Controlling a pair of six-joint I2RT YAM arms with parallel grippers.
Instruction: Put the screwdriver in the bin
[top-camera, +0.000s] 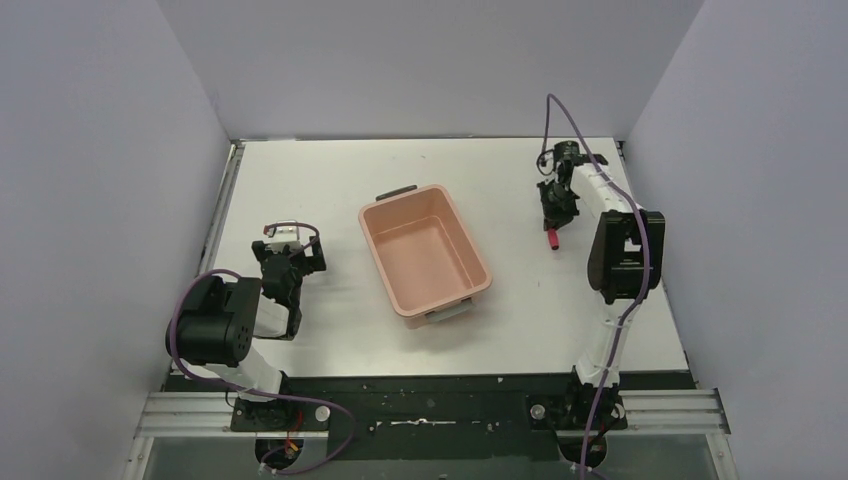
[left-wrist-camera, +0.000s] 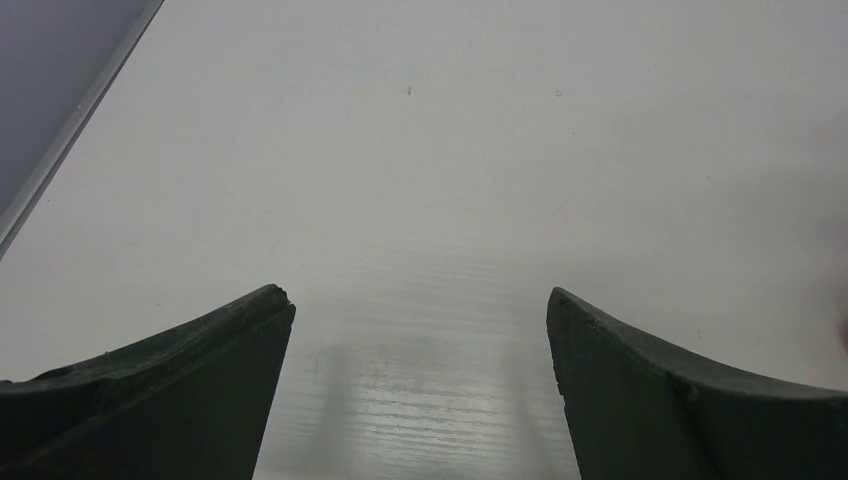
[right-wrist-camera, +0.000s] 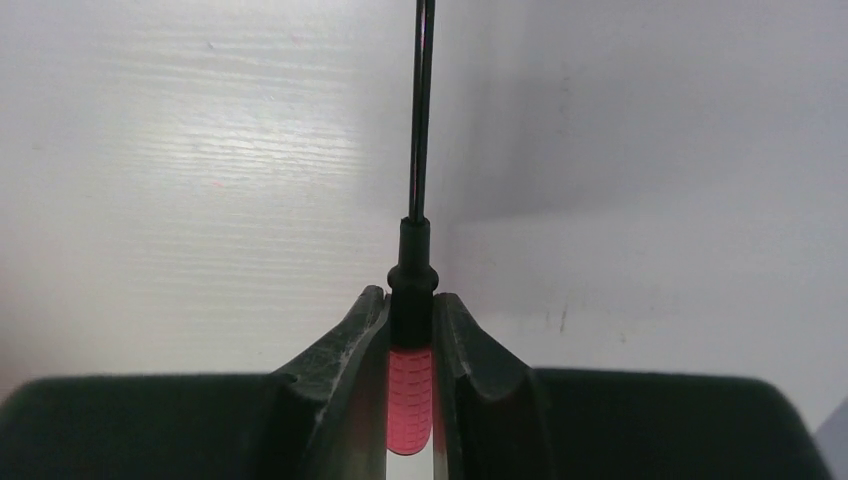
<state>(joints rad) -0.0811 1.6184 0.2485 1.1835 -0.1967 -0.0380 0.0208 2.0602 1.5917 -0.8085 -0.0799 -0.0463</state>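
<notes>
The right fingers (right-wrist-camera: 345, 355) are clamping the screwdriver (right-wrist-camera: 411, 270) by its mostly hidden red handle, its black shaft pointing straight ahead of them, tip cut off, while the bin (top-camera: 468, 241) is sitting well apart to their left and the left fingers (left-wrist-camera: 190, 375) are hanging spread, empty, over the worktop (left-wrist-camera: 450, 150).

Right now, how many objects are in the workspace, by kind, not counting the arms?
Screwdriver: 1, held in the right gripper
Bin: 1, empty
Total: 2
</notes>
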